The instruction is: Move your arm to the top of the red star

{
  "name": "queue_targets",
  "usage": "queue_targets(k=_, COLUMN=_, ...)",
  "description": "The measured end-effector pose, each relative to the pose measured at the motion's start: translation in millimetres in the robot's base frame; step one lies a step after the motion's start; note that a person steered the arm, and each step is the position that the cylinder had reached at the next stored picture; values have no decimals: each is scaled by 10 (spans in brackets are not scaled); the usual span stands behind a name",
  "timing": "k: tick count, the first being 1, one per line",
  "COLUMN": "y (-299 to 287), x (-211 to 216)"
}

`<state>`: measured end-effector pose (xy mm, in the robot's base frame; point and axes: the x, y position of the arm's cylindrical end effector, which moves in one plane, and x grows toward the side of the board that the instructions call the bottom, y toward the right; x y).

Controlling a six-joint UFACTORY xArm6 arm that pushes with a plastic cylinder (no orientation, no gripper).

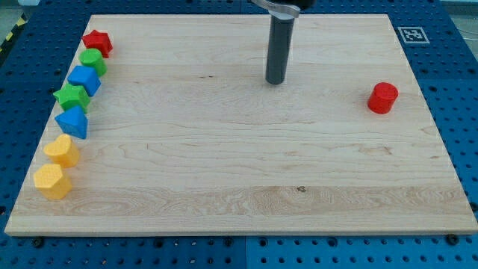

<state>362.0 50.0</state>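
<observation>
Red star [98,42] sits at the board's far left, near the view's top corner, heading a column of blocks that runs down the left edge. Tip [275,81] is well apart from it, off to the star's right and a little lower in the view, resting on bare wood in the upper middle of the board [239,164]. Nothing touches the tip. Rod carries no jaws, so nothing to open or close and nothing is held; it stands upright, dark, with its upper end cut off by the view's top.

Column below the star, in order down the view:
- green block [93,61], rounded shape, just beside the star, seems to touch it
- blue block [84,79], angular, exact shape hard to tell
- green star [72,96]
- blue block, lower [72,121], wedge-like, shape unclear
- yellow block [61,150], shape unclear
- yellow block, lowest [52,181], looks hexagonal

Neighbours in the column sit close, several touching or nearly so; the two yellow ones lie slightly further toward the view's left as the edge slants.

Red cylinder [382,98] stands alone on the view's right, well apart from the tip and from every other block.

Board lies on a blue perforated table [455,45]. Small black-and-white marker [411,34] at the board's top right corner.
</observation>
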Motion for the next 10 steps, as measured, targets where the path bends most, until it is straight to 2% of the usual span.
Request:
queue_targets(k=3, y=-530, x=-488)
queue_targets(k=5, y=-1156, x=-741)
queue_targets(k=8, y=-1597, x=-885)
queue_targets(k=10, y=-2615, x=-1380)
